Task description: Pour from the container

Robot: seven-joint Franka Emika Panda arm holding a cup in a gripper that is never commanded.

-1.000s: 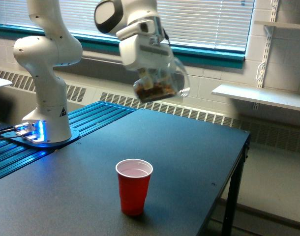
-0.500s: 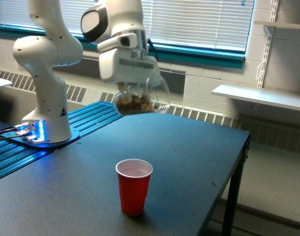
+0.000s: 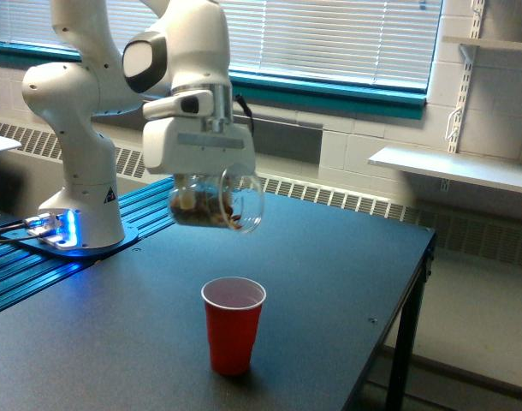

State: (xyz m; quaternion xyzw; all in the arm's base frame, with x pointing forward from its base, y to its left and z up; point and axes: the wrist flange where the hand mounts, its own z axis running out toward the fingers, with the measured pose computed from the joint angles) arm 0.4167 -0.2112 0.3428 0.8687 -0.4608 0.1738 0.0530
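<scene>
The gripper is clamped on the clear cup, tipped on its side, brown bits inside, above the red cup on the bench.

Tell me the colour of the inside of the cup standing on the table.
White inside, red outside: the red cup, seen best, and only, in the exterior view.

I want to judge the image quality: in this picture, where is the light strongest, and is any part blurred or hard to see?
Exterior view: strongest light comes through the window blinds behind; blue glow at the arm base. The clear cup in the end effector looks soft, its rim hard to trace. The red cup is sharp, and the dark table shows faint sheen.
</scene>
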